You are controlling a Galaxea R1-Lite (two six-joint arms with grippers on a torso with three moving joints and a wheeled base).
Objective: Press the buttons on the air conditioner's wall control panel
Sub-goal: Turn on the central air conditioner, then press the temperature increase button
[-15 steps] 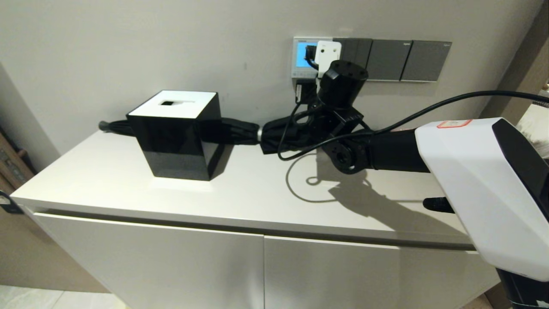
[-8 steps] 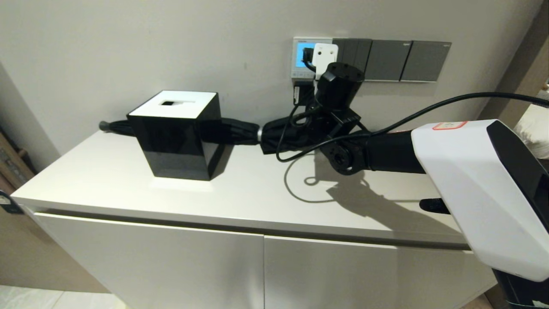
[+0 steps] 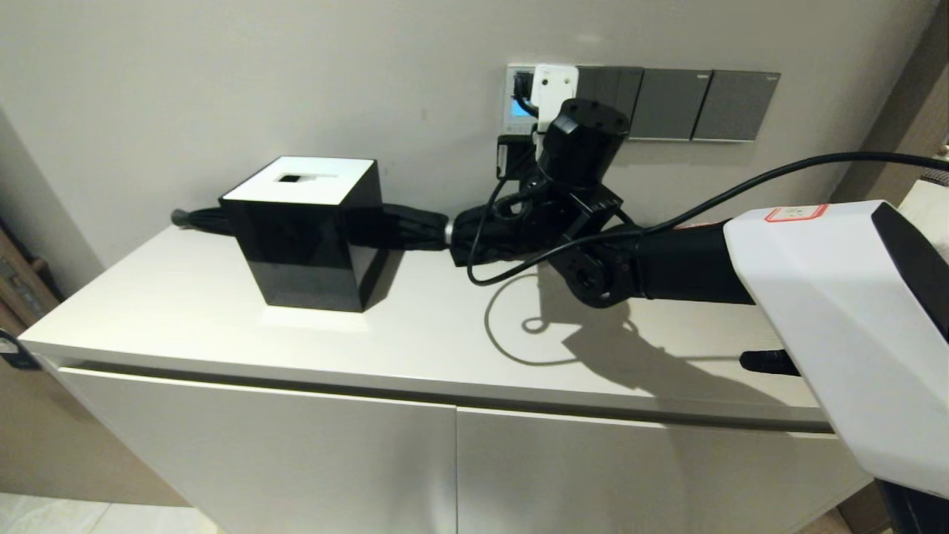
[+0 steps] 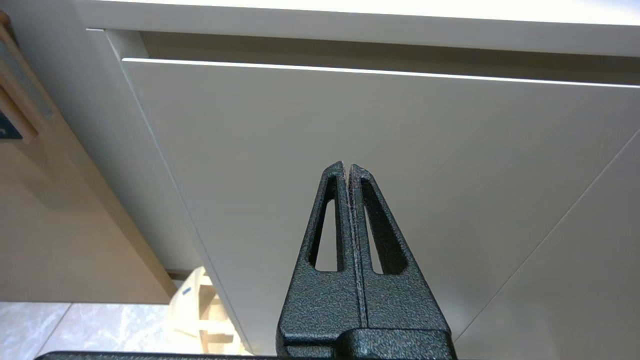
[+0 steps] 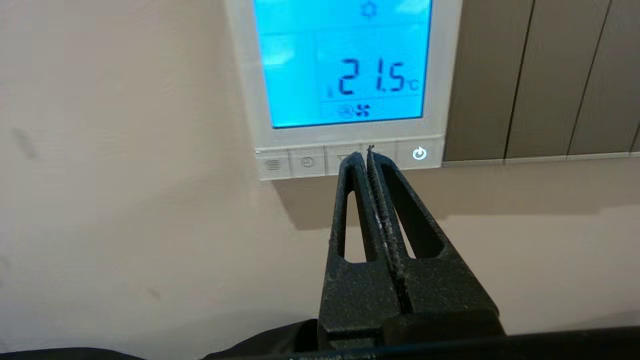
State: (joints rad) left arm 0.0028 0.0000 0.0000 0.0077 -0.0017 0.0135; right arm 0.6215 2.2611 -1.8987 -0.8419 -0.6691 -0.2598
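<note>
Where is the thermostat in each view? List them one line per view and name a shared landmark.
Head view: thermostat on the wall, upper middle, mostly hidden behind the right arm's wrist.
Left wrist view: not in it; only the cabinet front and shut left gripper.
Right wrist view: thermostat fills the upper middle, right gripper shut at its buttons.
Shared landmark: grey switch plates.

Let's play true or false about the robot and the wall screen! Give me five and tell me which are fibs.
1. The control panel screen glows blue and reads 21.5. True.
2. The right gripper is wide open. False: it is shut, its tip at the buttons.
3. The left gripper is shut. True.
4. The left gripper holds the umbrella. False: it holds nothing, facing a cabinet door.
5. The black box has a white top. True.
</note>
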